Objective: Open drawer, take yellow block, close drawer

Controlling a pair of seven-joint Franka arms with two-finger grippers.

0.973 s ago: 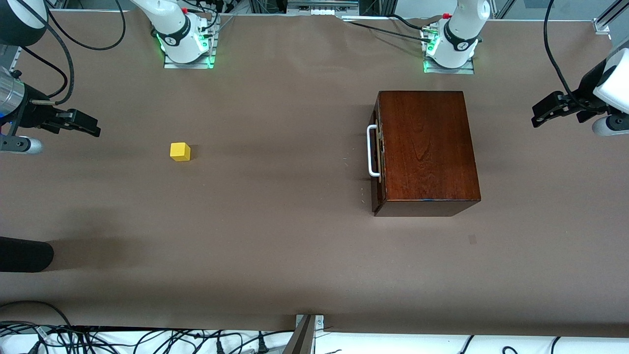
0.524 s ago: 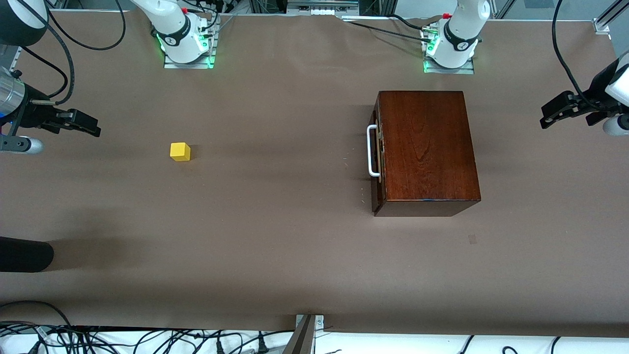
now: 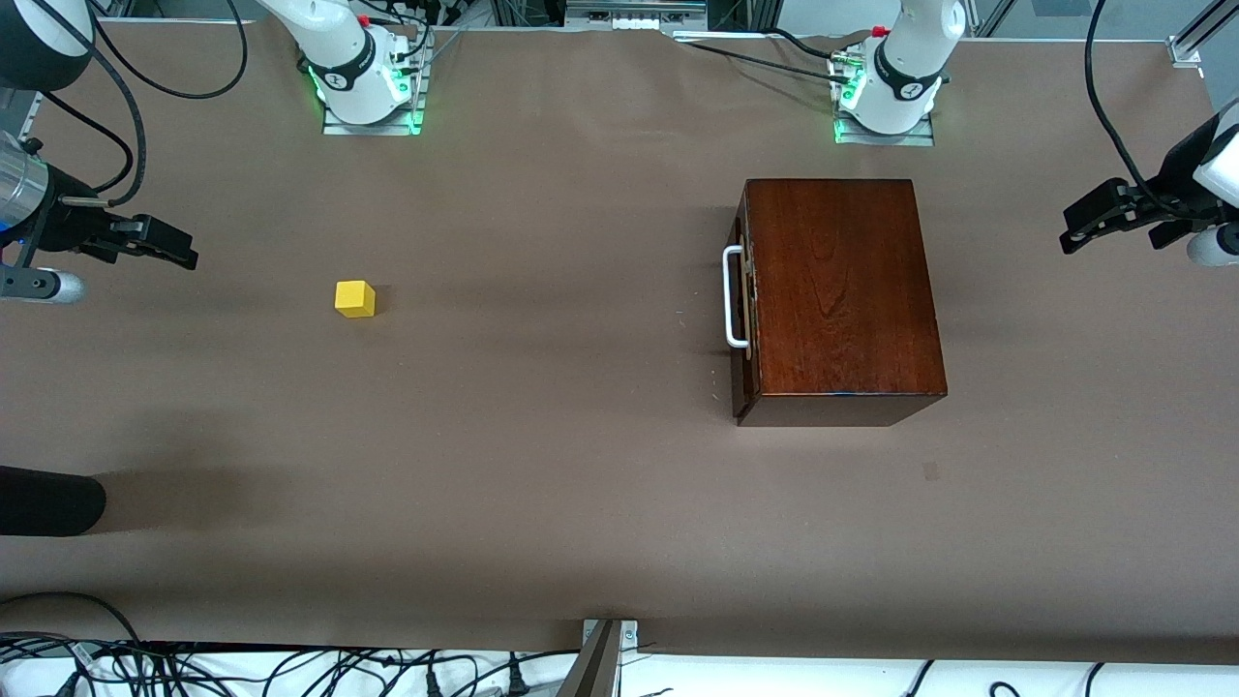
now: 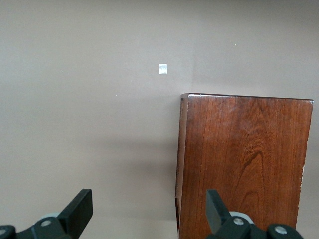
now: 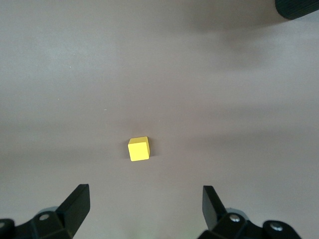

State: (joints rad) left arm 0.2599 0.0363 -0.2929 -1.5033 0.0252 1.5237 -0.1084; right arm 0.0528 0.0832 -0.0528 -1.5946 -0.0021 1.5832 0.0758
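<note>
On the brown bench (image 3: 581,484), right of centre in the front frame, sits the dark wooden box (image 3: 842,290), its drawer (image 3: 741,300) pushed fully in, white loop handle (image 3: 733,296) facing the right arm's end of the bench. Yellow block (image 3: 355,298) lies out on the bare bench at left-centre of the front frame, well apart from the box, not in the drawer. Right gripper (image 3: 179,249) hovers at the left edge of the frame over the bench, fingers (image 5: 75,206) spread wide, nothing between them; its wrist view looks down on the block. Left gripper (image 3: 1084,225) hovers at the right edge over the bench past the box, fingers (image 4: 79,211) also wide apart and empty; its wrist view shows the box top and a small pale patch (image 4: 163,68) on the bench. Black rounded object (image 3: 48,500) pokes in at lower left of the front frame.
</note>
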